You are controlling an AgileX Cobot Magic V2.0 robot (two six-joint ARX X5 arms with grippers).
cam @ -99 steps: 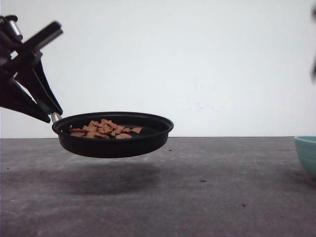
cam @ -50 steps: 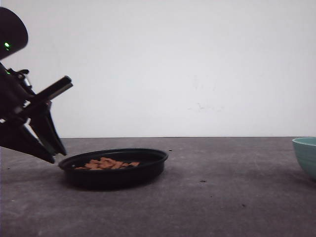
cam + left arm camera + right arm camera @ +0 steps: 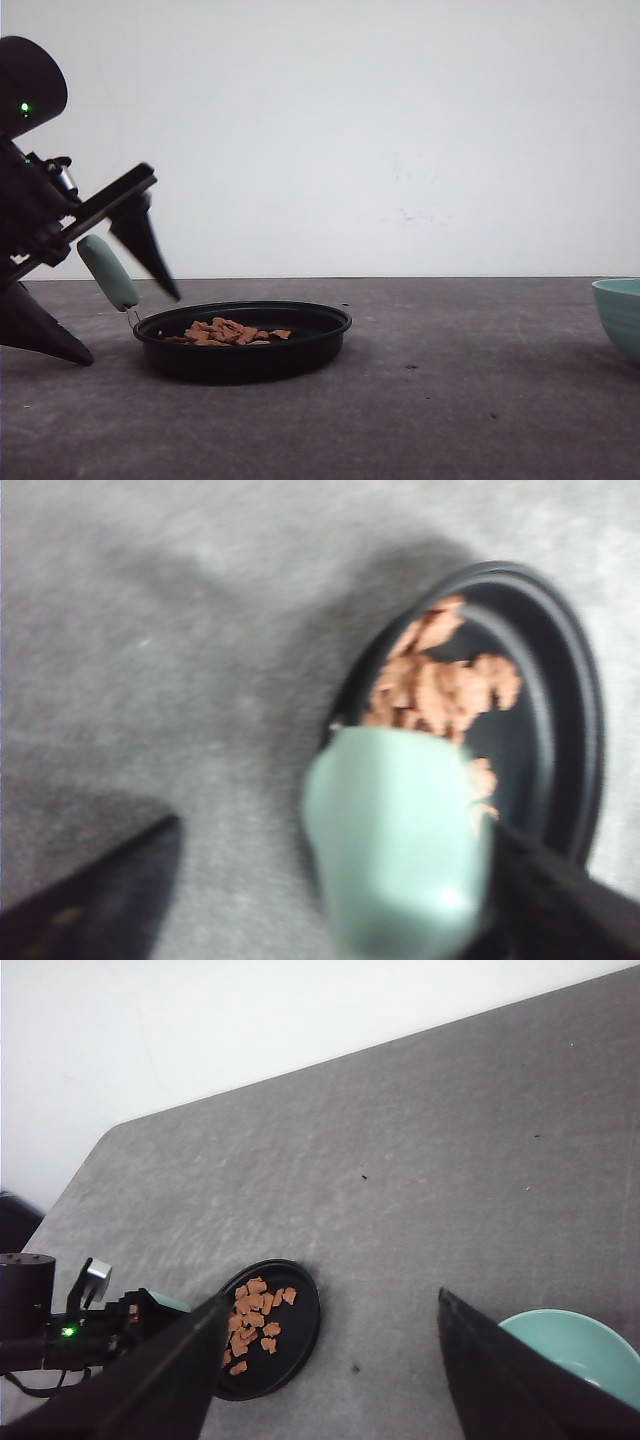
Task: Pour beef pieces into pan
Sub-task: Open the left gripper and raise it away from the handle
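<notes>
Left gripper (image 3: 100, 300) has its two black fingers spread wide apart, and the pale green handle (image 3: 108, 272) of the pan (image 3: 245, 342) sits in the gap between them. Whether the fingers touch the handle I cannot tell; from the front there is space on both sides of it. One finger (image 3: 145, 245) points down just above the pan's near rim, and the other finger (image 3: 40, 330) reaches down to the table (image 3: 450, 400) on the far side of the handle from the pan. One pan is here, black and round, resting flat on the gray table right beside this gripper. Many small orange-brown beef pieces (image 3: 228, 332) lie in one heap inside the pan, too many to count. One teal bowl (image 3: 620, 312) stands well apart from the left gripper, across the table. Right gripper (image 3: 330, 1360) hangs high over the table with its two dark fingers far apart and nothing between them; the bowl is just beside one of its fingers (image 3: 500, 1370) in its wrist view.
</notes>
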